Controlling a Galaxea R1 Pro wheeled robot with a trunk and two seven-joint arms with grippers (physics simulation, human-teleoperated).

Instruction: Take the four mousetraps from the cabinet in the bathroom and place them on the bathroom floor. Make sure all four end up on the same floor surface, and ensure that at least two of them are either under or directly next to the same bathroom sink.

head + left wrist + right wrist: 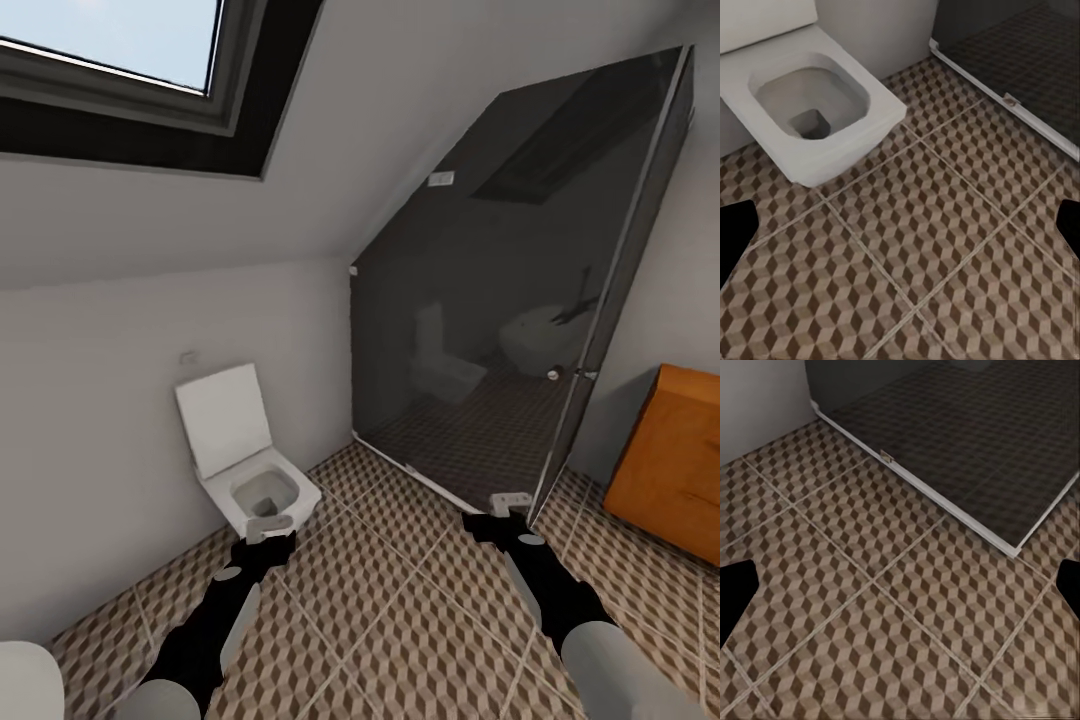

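At the head view's left, the left gripper [270, 527] hangs over the bathroom floor [400, 620] just in front of a white toilet [255, 480] with its lid raised; its dark fingers [736, 232] stand spread at the edges of the left wrist view with bare tile between them, grasping nothing. Further right, the right gripper [508, 503] hovers near the lower corner of a dark glass shower enclosure [500, 330], its fingers [735, 596] likewise released and wide apart over the cube-patterned tiles. The cabinet [670, 460] stands at the far right against the wall, well apart from both grippers, its front closed. Above the toilet, a skylight [120, 60] sits in the sloped grey ceiling.
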